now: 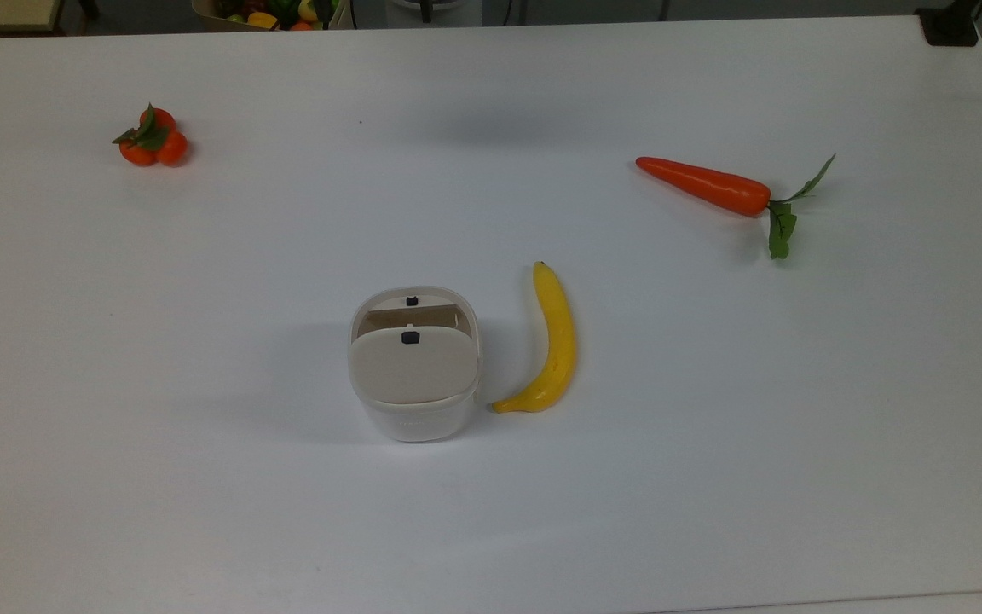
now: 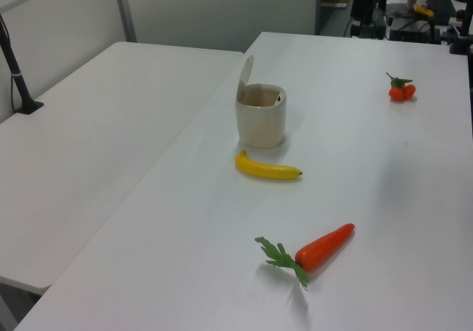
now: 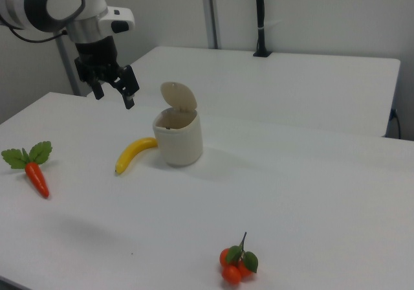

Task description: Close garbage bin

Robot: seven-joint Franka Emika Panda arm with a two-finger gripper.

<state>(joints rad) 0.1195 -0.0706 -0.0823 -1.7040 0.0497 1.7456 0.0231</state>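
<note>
Gripper (image 3: 116, 90) hangs in the air above the tabletop (image 3: 310, 193), fingers pointing down and parted by a clear gap, nothing between them. In the right view it sits up and to the right view's left of the garbage bin (image 3: 178, 141), well apart from it, above the free tip of the banana (image 3: 132, 154) in that picture.

Garbage bin: white body, beige lid (image 3: 179, 97) standing up on its hinge, mouth uncovered. Top view shows the raised lid (image 1: 413, 365) with its small dark button (image 1: 410, 338), and a second dark catch on the rim beyond. Task not yet done.

Step in hand, as I judge it: bring the gripper across and over the lid. To do it well, come in from behind the lid's upright face, on the hinge side, so a push tips it towards the opening, not further back. Contact high on the lid, near the free edge, gives the most leverage. The bin looks light, so press downward rather than sideways or it may slide or topple towards the banana. Finish with a firm press near the button so the catch engages.

Count:
- garbage bin: one
- banana: one, just beside the bin
- carrot (image 3: 37, 177) with green leaves: one, below and left of the gripper in the right view
- tangerine cluster (image 3: 237, 265): one bunch of three fruits, far from the gripper, beyond the bin towards the right view's lower right
</note>
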